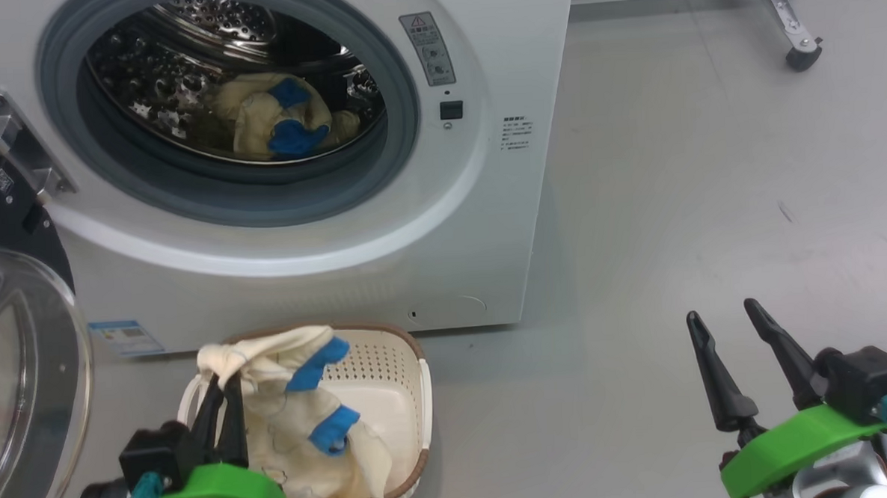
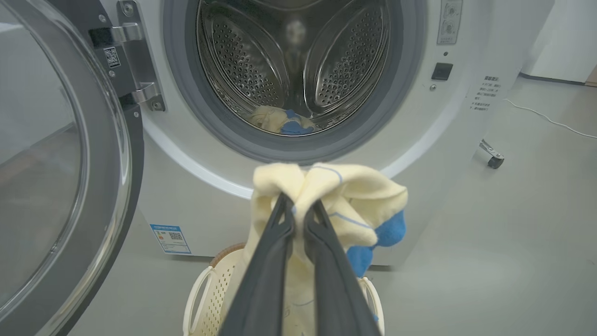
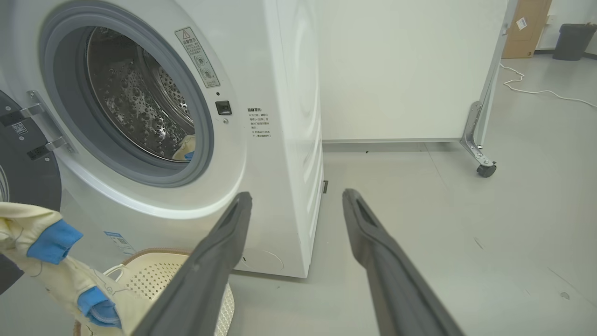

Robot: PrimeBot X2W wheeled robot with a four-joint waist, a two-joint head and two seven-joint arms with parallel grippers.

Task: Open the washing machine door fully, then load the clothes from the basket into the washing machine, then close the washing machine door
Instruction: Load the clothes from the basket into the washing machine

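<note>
Operator: Where are the edges, and where is there room?

Spotter: In the head view your washing machine (image 1: 515,163) takes the upper left. Its right corner edge runs down mid-frame, and right of it lies open grey floor (image 1: 710,192). The door (image 1: 15,387) stands swung open at the left edge, its glass bowl bulging toward the basket (image 1: 412,385). The basket sits at lower centre, just before the machine's foot. At upper right you have a caster (image 1: 802,57) under a white panel (image 3: 396,70).

Operator: And the grippers?

Spotter: Your left gripper (image 2: 301,207) has its jaws pressed together, pinching a pale-yellow garment (image 2: 354,196) with blue cuffs. It hangs below the drum mouth, its lower part draped into the basket. A second garment (image 1: 273,118) lies in the drum. Your right gripper (image 1: 725,313) stands at lower right, jaws spread wide above the floor.

Operator: Any writing?

Spotter: A grey warning label (image 1: 427,47) with a red triangle sits right of the drum mouth, with a block of small print (image 1: 517,133) lower right of it. A blue sticker (image 1: 125,338) sits low on the front, and a QR tag (image 2: 112,56) by the hinge. All of it is too small for you to read.
</note>
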